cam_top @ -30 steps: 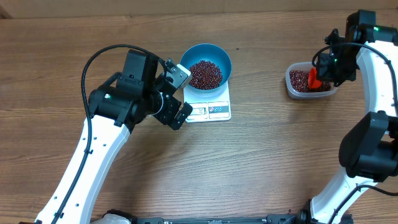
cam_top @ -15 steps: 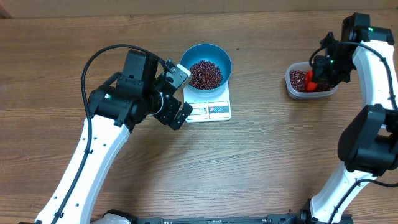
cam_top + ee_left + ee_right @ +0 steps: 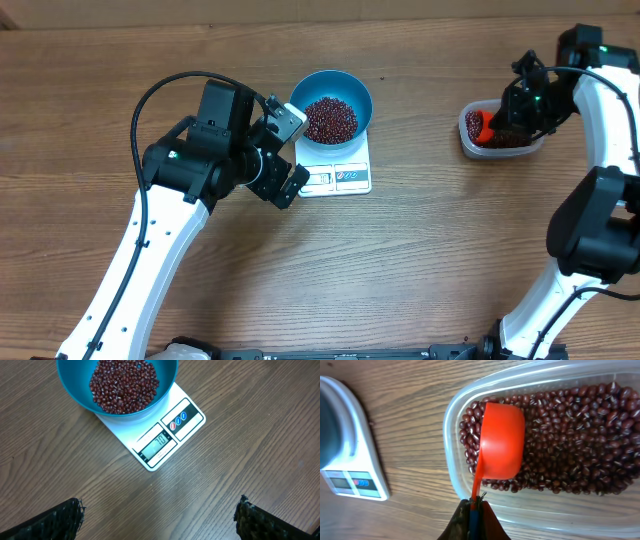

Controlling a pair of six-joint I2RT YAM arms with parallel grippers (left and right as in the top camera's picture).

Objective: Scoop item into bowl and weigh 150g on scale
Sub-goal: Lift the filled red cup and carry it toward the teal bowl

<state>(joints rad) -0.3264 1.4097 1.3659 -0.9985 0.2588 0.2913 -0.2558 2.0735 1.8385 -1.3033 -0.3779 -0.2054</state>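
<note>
The blue bowl [image 3: 305, 92] stands on the white scale [image 3: 340, 178] and holds a heap of dark red beans [image 3: 330, 118]. My left gripper [image 3: 290, 150] hovers just left of the scale, open, with nothing between its fingers. From the left wrist I see the bowl [image 3: 75, 390], its beans [image 3: 124, 385] and the scale's lit display [image 3: 159, 441]. My right gripper [image 3: 474, 505] is shut on the handle of a red scoop [image 3: 501, 447]. The scoop's cup lies over the beans [image 3: 580, 440] at the left end of the clear tub [image 3: 451, 425].
The clear tub [image 3: 465, 140] sits at the right of the wooden table, well apart from the scale. A corner of the scale [image 3: 350, 460] shows at the left of the right wrist view. A black cable loops above the left arm [image 3: 170, 85].
The right gripper has swung the red scoop from the middle of the tub to its left end. The left arm, bowl and scale have not moved.
</note>
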